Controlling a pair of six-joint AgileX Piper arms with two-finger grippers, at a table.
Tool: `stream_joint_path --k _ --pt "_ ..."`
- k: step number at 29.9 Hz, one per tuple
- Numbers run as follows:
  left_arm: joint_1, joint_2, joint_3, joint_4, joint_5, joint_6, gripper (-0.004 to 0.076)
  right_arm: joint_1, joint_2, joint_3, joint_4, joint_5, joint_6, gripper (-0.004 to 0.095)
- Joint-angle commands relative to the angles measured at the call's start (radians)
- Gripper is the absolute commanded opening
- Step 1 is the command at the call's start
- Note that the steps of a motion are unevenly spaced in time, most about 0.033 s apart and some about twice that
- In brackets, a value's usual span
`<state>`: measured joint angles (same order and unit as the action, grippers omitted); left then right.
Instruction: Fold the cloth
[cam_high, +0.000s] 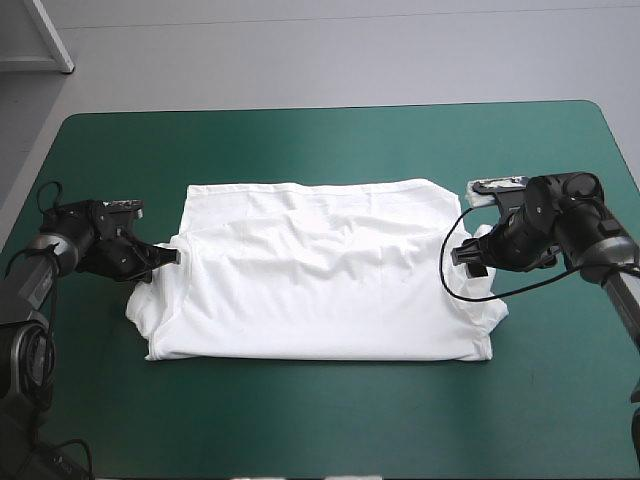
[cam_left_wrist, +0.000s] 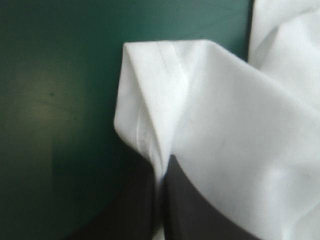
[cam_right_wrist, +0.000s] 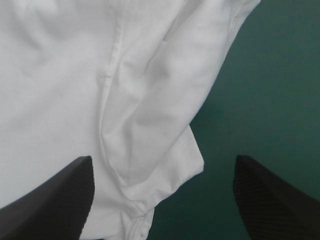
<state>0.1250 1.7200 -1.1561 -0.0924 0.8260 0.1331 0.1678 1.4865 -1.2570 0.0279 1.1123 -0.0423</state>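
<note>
I am looking down on the broad teal-green table cover (cam_high: 320, 140). The white short-sleeved cloth T-shirt (cam_high: 320, 290) is lying spread flat at its middle, with its long axis running across the table from my left arm to my right. Along the far edge one layer seems to be lying over another, so I am judging it partly folded.

Each arm is sitting at one short end, so the cloth is lying inward from both. The left gripper (cam_high: 170, 256), with its two black fin-shaped fingers, is touching the shirt's left end. In its wrist view the fingers are pressed almost together and pinching the hemmed fold of the left sleeve (cam_left_wrist: 165, 90).

The right gripper (cam_right_wrist: 162, 160) is standing with its fingers spread wide. The right sleeve (cam_right_wrist: 165, 115) is running between them ungripped, with one finger over white cloth and the other over bare cover.

Nothing is standing between either gripper and the shirt. I am judging that the coming move is turning on the left side. The right gripper is lining up on its sleeve but holding nothing, so it is needing to close there before both ends can lift together.
</note>
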Motion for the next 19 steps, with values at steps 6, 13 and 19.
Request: stream_joint_path --k 6,13,19 --pt "0.0 -0.178 -0.011 0.123 0.012 -0.117 -0.001 -0.005 -0.042 -0.033 0.029 -0.006 -0.002 0.0714" --pt "-0.005 -0.305 -0.011 0.086 -0.019 -0.157 -0.001 -0.005 -0.042 -0.033 0.024 -0.012 -0.002 0.0714" --pt "-0.121 -0.341 -0.011 -0.226 -0.098 0.08 -0.001 -0.005 -0.042 -0.033 0.024 -0.043 -0.002 0.0714"
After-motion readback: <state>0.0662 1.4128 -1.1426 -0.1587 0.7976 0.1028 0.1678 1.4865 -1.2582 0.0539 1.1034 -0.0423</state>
